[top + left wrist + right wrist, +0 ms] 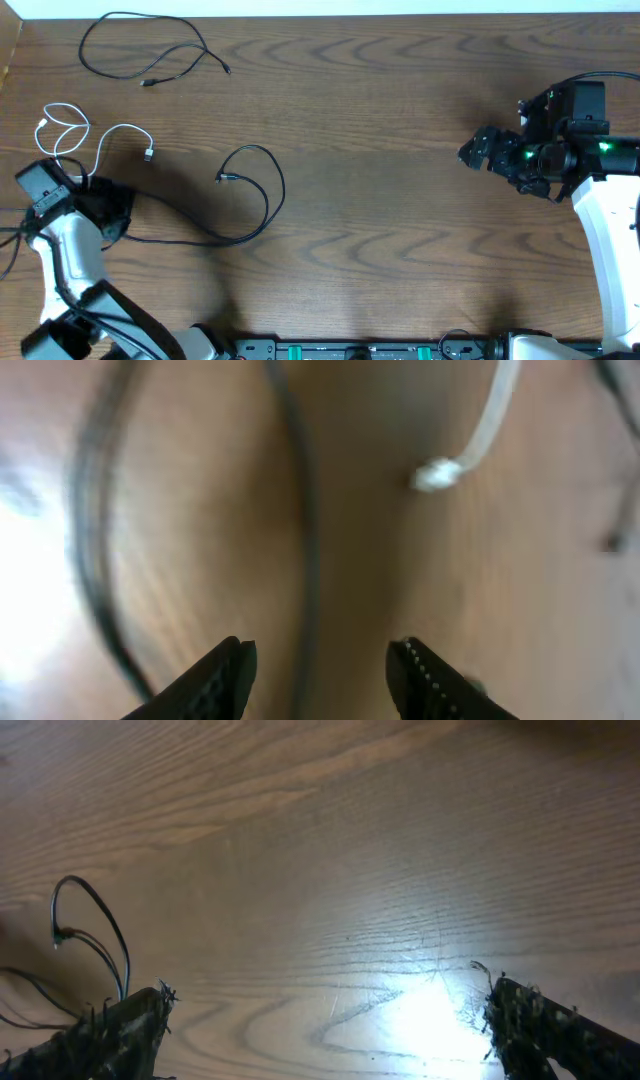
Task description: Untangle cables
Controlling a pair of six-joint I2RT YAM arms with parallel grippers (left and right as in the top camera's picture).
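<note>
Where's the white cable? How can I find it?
Look at the left end of the wooden table, just beyond the left robot arm. The white cable curls there in small loops. It's the only white one; its neighbours are two black cables.

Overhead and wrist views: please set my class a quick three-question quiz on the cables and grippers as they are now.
1. True or false: the right gripper is shut on a cable.
2. Which cable lies alone, far from both arms? A) the white cable B) the black cable by the far edge C) the black cable looped mid-table
3. In the left wrist view, what runs between the open fingers of the left gripper?
Key: 1 false, it is open over bare table; 2 B; 3 a black cable, not pinched.
</note>
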